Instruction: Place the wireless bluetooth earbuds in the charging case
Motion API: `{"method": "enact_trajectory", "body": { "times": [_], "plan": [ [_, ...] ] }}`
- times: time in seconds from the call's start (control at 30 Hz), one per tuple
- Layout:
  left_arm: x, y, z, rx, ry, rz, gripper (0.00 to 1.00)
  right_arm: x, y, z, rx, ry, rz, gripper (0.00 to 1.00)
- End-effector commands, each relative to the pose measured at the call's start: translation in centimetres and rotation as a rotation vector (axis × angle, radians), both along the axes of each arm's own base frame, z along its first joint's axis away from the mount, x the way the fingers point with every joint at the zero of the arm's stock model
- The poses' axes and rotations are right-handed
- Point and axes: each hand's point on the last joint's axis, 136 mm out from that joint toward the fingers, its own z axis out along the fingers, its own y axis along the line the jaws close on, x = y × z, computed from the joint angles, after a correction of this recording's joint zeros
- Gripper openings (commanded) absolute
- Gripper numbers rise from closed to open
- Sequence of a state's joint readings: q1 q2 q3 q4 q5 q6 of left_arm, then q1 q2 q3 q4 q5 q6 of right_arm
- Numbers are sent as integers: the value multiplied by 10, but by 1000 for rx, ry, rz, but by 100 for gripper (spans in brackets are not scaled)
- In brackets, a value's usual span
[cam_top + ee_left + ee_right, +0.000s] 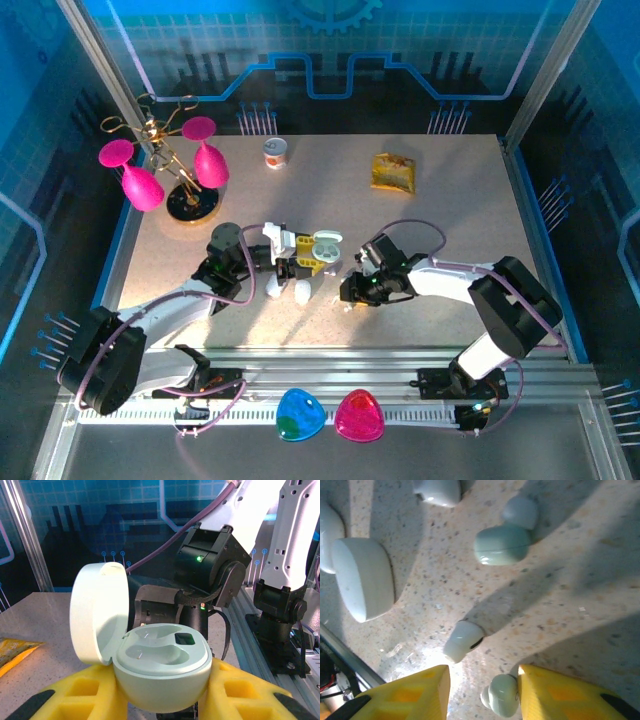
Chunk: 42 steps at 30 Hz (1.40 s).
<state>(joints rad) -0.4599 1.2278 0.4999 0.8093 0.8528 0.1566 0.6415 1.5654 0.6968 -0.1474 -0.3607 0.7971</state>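
Pale-green charging case point(165, 672) clamped between yellow fingers of left gripper point(165, 705), lid point(95, 615) swung up, two wells showing. Right gripper point(482, 680) low over speckled table point(560, 595), jaws parted, gripping nothing. Green earbud point(501, 696) on table between fingertips, just beside one finger. White earbud point(462, 641) lying just ahead. Second green earbud point(502, 542) farther off, white case point(362, 577) to side.

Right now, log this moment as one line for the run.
left hand: shut on charging case, lid open, slots empty | right hand: open, earbud between fingers, not gripped | stage: no earbud inserted yet
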Motion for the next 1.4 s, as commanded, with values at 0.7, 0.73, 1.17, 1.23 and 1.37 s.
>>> {"method": "enact_trajectory", "body": {
  "times": [0.7,0.73,1.17,1.23,1.37],
  "plan": [
    [-3,1,1,-7,-20,-16,19,-23,9,-15,-27,36,106,36],
    [-2,2,2,-8,-21,-14,19,-25,8,-15,-38,35,114,37],
    [-2,1,1,-7,-22,-14,19,-39,17,-1,-5,29,173,31],
    [-2,1,0,-6,-20,-14,19,-40,18,0,6,31,179,30],
    [-2,1,1,-7,-25,-14,19,-40,21,-1,16,31,181,29]
  ]
}}
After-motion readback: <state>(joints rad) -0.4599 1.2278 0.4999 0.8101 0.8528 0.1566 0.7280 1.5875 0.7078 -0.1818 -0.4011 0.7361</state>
